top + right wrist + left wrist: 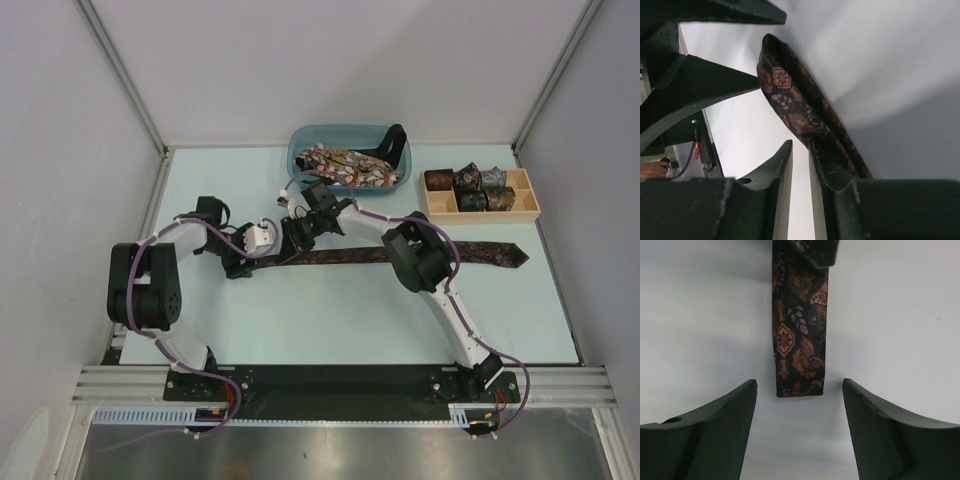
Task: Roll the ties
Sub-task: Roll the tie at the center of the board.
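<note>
The pale counter [300, 320] is boxed in by white walls [70, 150] on the left, back and right. Its broad front half is bare between the arm bases and the work. At the back edge sits a teal basin [293, 150] heaped with loose ties [345, 165]. Just to the basin's right is a wooden tray [480, 213] whose compartments hold coiled ties [468, 180]. One tie [480, 253] lies flat and straight across the middle of the counter. Its pointed end is near the right edge, just in front of the tray, and its blunt narrow end is left of centre. The right arm's [430, 265] links cross over its middle stretch. The fabric is dark brown, with an orange and tan paisley-and-leaf print [799, 340]. The left pincer [799, 382] hangs low with its jaws spread wide, holding nothing, and the blunt end lies between its fingertips. The right pincer [800, 145] is just beyond on the same strip. Its jaws are drawn almost together with only a slit of counter showing, and the tie [800, 110] runs along the outside of one finger [830, 170], not between them.
</note>
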{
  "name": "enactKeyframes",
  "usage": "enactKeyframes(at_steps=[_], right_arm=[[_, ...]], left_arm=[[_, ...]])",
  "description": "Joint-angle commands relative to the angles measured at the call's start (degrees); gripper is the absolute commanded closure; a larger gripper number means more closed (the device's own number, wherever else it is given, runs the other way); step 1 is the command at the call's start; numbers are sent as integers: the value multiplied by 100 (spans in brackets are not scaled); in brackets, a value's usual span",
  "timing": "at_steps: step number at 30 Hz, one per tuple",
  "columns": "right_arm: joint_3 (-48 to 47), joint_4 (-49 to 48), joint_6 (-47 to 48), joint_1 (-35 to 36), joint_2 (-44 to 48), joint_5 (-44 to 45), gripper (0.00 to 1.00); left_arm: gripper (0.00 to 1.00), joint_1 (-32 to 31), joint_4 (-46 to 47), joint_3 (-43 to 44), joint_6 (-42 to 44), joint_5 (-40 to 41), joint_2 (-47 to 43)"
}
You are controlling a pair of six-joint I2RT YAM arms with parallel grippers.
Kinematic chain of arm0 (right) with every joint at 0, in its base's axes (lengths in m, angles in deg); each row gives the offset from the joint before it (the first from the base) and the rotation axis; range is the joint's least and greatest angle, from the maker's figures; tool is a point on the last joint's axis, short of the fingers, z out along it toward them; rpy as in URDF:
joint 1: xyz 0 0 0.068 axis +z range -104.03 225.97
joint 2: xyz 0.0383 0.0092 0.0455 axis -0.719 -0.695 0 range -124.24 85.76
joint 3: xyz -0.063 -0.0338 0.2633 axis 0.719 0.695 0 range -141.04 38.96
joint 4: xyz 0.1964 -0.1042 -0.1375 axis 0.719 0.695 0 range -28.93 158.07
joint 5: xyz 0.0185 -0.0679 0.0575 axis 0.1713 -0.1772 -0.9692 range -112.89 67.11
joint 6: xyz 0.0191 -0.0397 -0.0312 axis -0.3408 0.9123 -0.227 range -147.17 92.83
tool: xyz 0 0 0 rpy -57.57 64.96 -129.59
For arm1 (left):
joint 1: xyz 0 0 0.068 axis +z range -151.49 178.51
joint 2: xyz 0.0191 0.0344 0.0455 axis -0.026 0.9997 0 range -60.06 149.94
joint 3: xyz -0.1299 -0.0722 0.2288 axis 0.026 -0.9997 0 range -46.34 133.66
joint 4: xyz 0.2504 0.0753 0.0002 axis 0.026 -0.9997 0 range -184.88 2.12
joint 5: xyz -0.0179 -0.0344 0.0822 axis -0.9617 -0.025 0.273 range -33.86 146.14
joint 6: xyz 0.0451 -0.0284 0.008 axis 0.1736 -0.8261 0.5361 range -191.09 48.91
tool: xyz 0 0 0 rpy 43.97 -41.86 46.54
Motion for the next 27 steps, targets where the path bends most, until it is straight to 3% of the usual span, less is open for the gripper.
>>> enactKeyframes(at_steps=[1,6,9,27], right_arm=[[-118,-280,-104,-4,-9,230,76],[-30,-262,-112,14,-62,310,76],[23,-262,-104,14,-88,310,77],[-117,-157,-95,-83,70,231,77]], left_arm=[[26,38,-170,77,396,-98,81],[45,29,-196,243,379,-159,107],[49,21,-213,331,353,-159,37],[62,-585,-732,1043,72,-414,-34]])
